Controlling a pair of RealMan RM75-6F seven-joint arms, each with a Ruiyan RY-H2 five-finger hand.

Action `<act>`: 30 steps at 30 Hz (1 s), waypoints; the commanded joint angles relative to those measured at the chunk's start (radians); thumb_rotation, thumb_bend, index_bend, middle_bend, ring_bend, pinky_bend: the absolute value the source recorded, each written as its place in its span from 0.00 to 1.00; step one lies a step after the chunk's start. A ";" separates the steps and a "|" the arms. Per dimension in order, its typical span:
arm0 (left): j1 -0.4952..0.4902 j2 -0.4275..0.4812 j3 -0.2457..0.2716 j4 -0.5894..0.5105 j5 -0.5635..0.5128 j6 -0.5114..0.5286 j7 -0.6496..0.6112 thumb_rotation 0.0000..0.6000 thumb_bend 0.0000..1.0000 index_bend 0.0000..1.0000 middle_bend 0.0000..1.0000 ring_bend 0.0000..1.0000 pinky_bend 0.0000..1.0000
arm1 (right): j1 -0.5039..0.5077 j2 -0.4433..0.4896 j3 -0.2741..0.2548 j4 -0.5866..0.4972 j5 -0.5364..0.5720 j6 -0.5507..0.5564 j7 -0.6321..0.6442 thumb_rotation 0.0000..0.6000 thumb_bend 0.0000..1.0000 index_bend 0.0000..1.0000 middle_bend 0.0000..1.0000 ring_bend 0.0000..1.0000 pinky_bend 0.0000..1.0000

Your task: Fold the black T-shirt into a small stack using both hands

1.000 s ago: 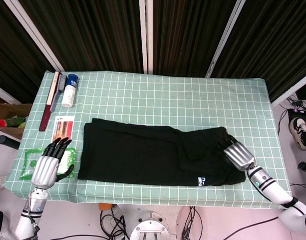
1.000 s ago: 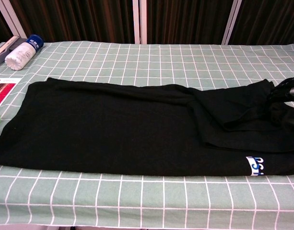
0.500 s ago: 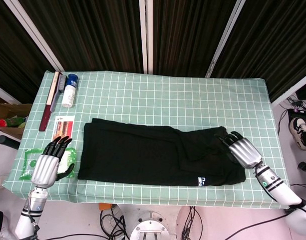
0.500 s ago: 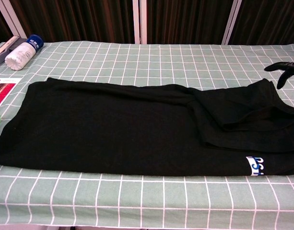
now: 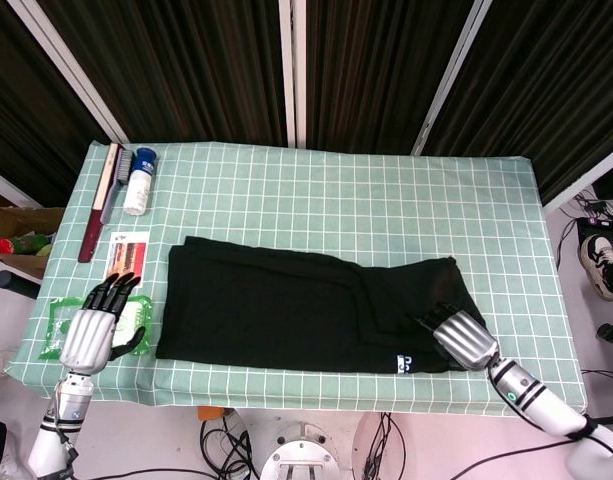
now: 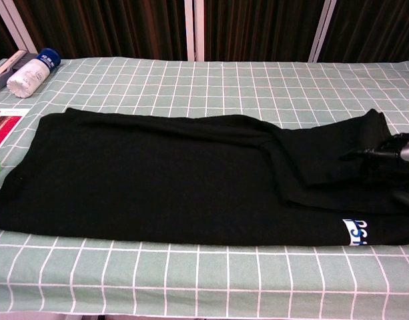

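The right hand [image 5: 461,340] is now lying lower and nearer to the front edge of the desk [image 5: 326,195] than half a second ago, when it was lifted beside the far right corner of the cloth; its dark fingers [image 6: 371,153] are now resting on the right end of the black T-shirt [image 5: 306,310]. I cannot tell whether they are pinching the cloth or only pressing on it. The left hand [image 5: 94,330] is not changing its place: it is hanging released, fingers apart, just beside the left end of the shirt and holding nothing.

The shirt is lying flat as a long band across the front half of the desk, so I am judging that the lengthwise folds are done and the crosswise fold is only starting. The next move is probably asking for a firm hold on the right end, and also for the left hand to come onto the cloth.

A small white and blue label [image 6: 356,230] is showing near the right front corner of the shirt, but its letters are too small to read. At the far left a white bottle [image 5: 138,186] with a blue cap is lying, its writing unreadable too.
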 commanded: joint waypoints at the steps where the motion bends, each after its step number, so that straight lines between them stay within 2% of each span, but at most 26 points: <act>1: -0.007 -0.002 -0.001 0.003 0.001 -0.009 0.001 1.00 0.27 0.11 0.09 0.06 0.17 | -0.016 0.000 -0.011 -0.005 -0.008 0.004 -0.010 1.00 0.54 0.11 0.33 0.26 0.23; 5: -0.024 0.007 -0.006 0.008 -0.002 -0.035 0.007 1.00 0.27 0.11 0.09 0.06 0.17 | -0.029 0.008 0.010 -0.003 -0.014 0.056 -0.011 1.00 0.54 0.11 0.33 0.26 0.24; 9: -0.058 0.015 -0.024 0.036 -0.029 -0.094 -0.009 1.00 0.27 0.12 0.10 0.06 0.17 | -0.047 0.044 0.057 -0.026 -0.004 0.152 0.018 1.00 0.53 0.11 0.32 0.26 0.24; 15: -0.150 -0.004 -0.046 0.172 -0.061 -0.243 -0.023 1.00 0.28 0.16 0.13 0.07 0.18 | -0.054 0.127 0.147 -0.092 0.042 0.241 0.007 1.00 0.53 0.11 0.32 0.26 0.24; 20: -0.219 -0.066 -0.057 0.349 -0.046 -0.295 -0.076 1.00 0.30 0.21 0.18 0.12 0.24 | -0.050 0.197 0.204 -0.173 0.090 0.248 -0.011 1.00 0.53 0.11 0.30 0.25 0.24; 24: -0.262 -0.114 -0.036 0.490 -0.009 -0.316 -0.084 1.00 0.30 0.22 0.19 0.13 0.24 | -0.048 0.224 0.227 -0.211 0.110 0.238 -0.018 1.00 0.52 0.11 0.30 0.25 0.24; 26: -0.274 -0.126 -0.023 0.526 0.005 -0.321 -0.086 1.00 0.30 0.22 0.19 0.13 0.24 | -0.048 0.228 0.233 -0.221 0.117 0.231 -0.015 1.00 0.52 0.11 0.30 0.25 0.24; 30: -0.297 -0.145 -0.006 0.577 0.021 -0.334 -0.097 1.00 0.22 0.20 0.16 0.11 0.22 | -0.048 0.228 0.241 -0.227 0.122 0.218 -0.015 1.00 0.52 0.11 0.29 0.25 0.24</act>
